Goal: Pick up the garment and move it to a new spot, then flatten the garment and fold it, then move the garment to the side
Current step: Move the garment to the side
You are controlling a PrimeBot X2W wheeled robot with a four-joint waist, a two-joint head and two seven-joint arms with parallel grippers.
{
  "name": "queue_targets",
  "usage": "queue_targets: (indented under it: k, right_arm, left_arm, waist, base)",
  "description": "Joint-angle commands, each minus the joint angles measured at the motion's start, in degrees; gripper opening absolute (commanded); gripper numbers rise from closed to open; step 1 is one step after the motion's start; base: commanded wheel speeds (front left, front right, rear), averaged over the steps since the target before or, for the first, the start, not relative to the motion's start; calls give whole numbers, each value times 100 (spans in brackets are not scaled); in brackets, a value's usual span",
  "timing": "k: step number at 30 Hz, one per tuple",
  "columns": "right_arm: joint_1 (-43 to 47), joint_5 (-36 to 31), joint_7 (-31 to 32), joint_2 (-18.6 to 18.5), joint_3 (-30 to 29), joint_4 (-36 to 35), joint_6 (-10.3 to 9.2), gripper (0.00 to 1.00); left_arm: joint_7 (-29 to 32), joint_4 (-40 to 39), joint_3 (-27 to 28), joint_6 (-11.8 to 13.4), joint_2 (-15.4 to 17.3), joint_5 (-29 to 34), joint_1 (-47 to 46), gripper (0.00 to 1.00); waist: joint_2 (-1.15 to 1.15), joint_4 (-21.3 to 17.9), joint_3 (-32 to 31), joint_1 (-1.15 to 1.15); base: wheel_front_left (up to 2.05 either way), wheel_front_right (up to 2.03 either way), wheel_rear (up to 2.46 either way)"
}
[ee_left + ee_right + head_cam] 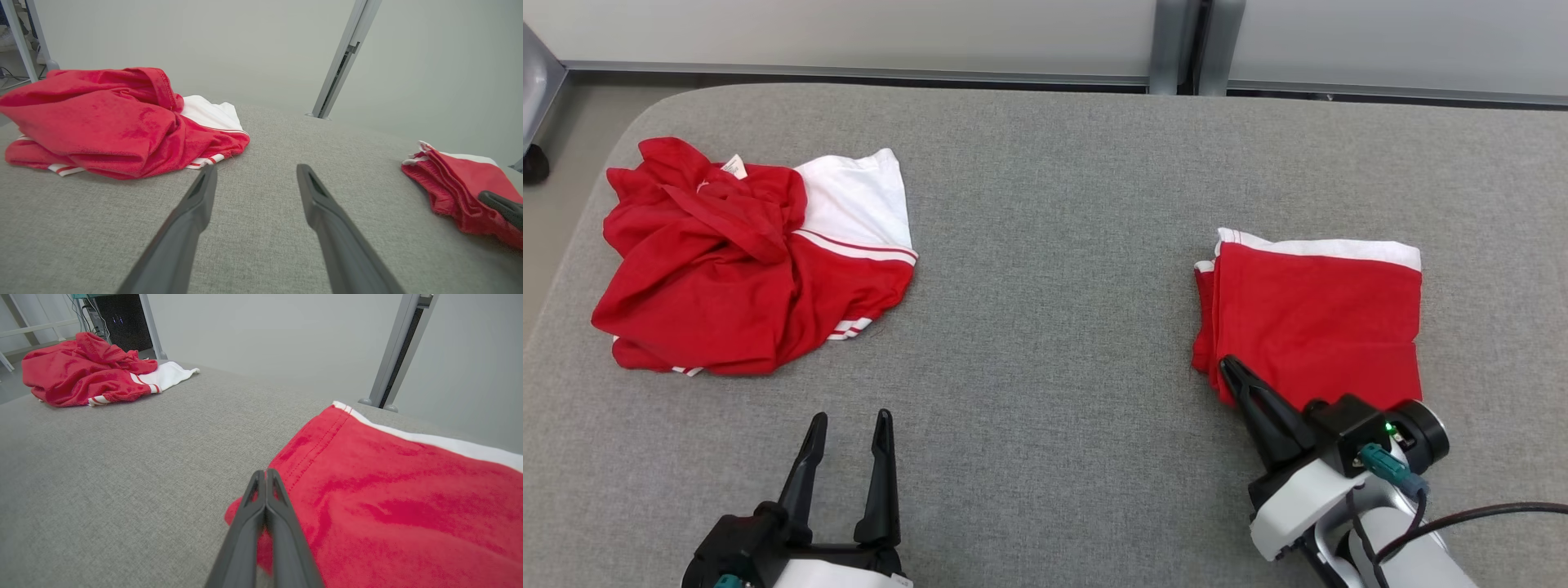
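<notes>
Lying crumpled ahead and left of the left pincer (849,418), which gapes wide and empty, the loose garment (727,269) looks nearest that arm. The right pincer (1227,362), pressed shut with no cloth visibly gripped, sits at the near-left corner of the folded garment (1319,318) on the surface (1045,204).

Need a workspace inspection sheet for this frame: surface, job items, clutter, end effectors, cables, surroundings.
Surface: grey woven fabric tabletop, bare between the garments.
Job's things: folded red cloth garment with a white band, flat at the robot's right; crumpled red-and-white cloth garment, heaped at the left.
Clutter: nothing seen.
End effectors: left end effector open over bare tabletop; right end effector shut, tips at the folded garment's near left corner; whether it pinches cloth, cannot tell.
Cables: black cable and teal plug at the right wrist.
Surroundings: pale wall panels, grey metal post.
</notes>
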Motion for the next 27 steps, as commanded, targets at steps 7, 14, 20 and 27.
queue_targets:
  k: [7, 14, 20, 27]
  right_arm:
    - [105, -21, -25, 101, 196, 317, 1, 0]
    - [352, 202, -25, 11, 316, -124, 1, 0]
    - [1086, 200, -25, -169, -377, -1016, 1, 97]
    - [1999, 138, -25, -273, -1476, -1621, 1, 100]
  left_arm:
    - [-9, 37, 16, -15, 22, 46, 65, 100]
    - [-9, 64, 235, 5, 21, 11, 285, 100]
    - [-9, 34, 521, -33, 21, 106, 584, 100]
    - [-9, 65, 815, -83, 20, 291, 1004, 100]
  waist:
    - [0, -51, -51, 0]
    - [0, -261, -428, 0]
    - [0, -502, -920, 0]
    - [0, -659, -1373, 0]
  base:
    - [0, 0, 0]
    - [0, 0, 0]
    - [0, 0, 0]
    - [0, 0, 0]
